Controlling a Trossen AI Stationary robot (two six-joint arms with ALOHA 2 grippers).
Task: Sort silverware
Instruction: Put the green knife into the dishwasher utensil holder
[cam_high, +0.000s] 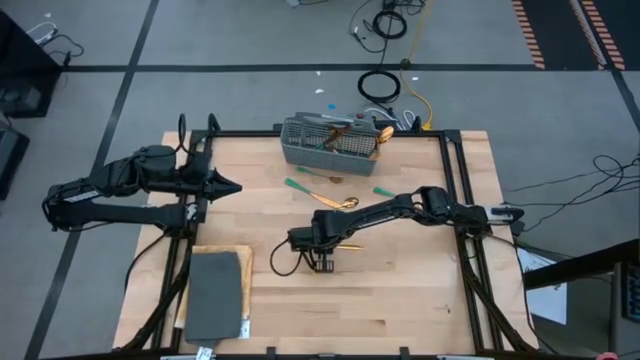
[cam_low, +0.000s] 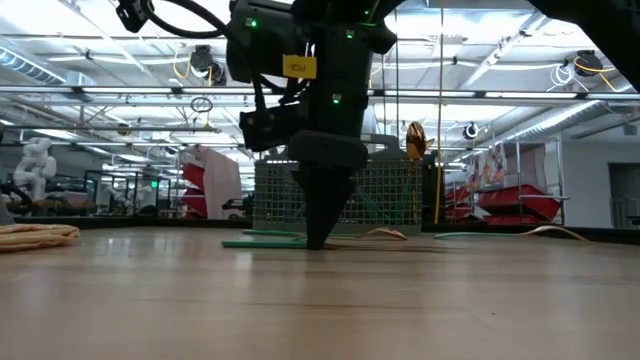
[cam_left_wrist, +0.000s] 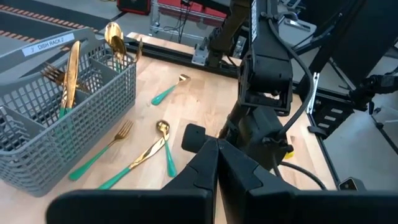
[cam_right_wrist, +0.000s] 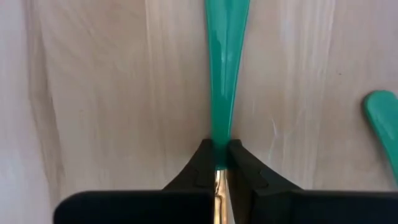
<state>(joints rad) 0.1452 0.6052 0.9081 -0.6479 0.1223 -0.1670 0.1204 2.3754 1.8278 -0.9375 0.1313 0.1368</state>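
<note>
My right gripper (cam_high: 320, 264) stands at mid-table, pointing down, shut on one piece of silverware (cam_right_wrist: 224, 74) that lies flat on the wood. Its teal handle runs away from the fingers; its gold part shows past them on the other side, but its kind is unclear. A fork (cam_left_wrist: 102, 152), a knife (cam_left_wrist: 140, 162) and a spoon (cam_left_wrist: 166, 146) lie loose near the grey mesh caddy (cam_high: 330, 140). The caddy holds several more gold pieces upright. Another small piece (cam_left_wrist: 166, 92) lies farther off. My left gripper (cam_high: 236, 187) hovers shut at the table's left, touching nothing. My right gripper pinches the piece between its two fingertips (cam_right_wrist: 199, 168) where the narrow end of the teal handle (cam_right_wrist: 219, 146) meets the gold neck. The fingers come from above, pointing down, and close across the piece. It lies flat on the table (cam_low: 262, 241).
The caddy stands at the table's far edge, middle. A grey mat (cam_high: 215, 290) on a tan cloth (cam_low: 35, 235) lies at the near left. A second teal handle end (cam_right_wrist: 382, 118) lies close beside the held piece. Bare wood stretches along the near side.
</note>
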